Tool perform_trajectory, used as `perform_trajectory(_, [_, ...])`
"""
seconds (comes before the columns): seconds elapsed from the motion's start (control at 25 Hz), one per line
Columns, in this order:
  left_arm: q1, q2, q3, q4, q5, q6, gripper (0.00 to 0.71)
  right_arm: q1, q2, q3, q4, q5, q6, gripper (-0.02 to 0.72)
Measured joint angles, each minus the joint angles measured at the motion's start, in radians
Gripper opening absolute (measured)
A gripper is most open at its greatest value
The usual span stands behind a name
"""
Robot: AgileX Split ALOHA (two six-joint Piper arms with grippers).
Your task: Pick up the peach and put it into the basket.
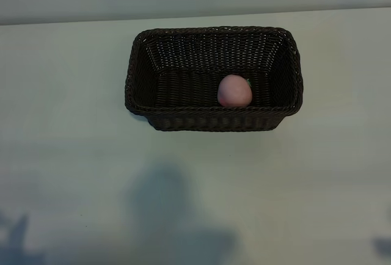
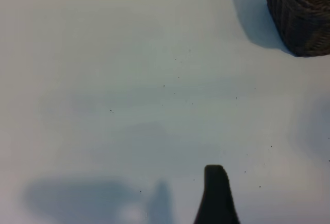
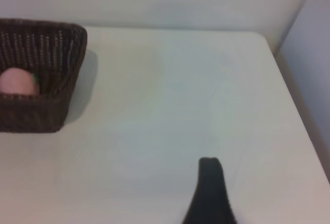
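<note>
Exterior view first: the peach (image 1: 234,91) sits inside the basket (image 1: 139,63), tucked against its near wall, so we'd call the job done. Left wrist view: our left gripper (image 2: 216,195) hangs over bare table (image 2: 129,79), well clear of the basket, jaws spread wide, holding nothing. Right wrist view: same for the right gripper (image 3: 210,193), empty and open, off beside the basket.

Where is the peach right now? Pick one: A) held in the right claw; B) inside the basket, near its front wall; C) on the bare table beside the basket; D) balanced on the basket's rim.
B: the peach sits on the floor of the basket, close to the front wall, with no claw near it.
</note>
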Motion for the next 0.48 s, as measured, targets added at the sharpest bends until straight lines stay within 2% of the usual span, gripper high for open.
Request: perform_trajectory(0.48, [0.0, 0.0, 0.0, 0.0, 0.0, 0.0, 0.531, 0.0, 0.0, 0.201, 0.006, -0.014, 0.0, 0.54])
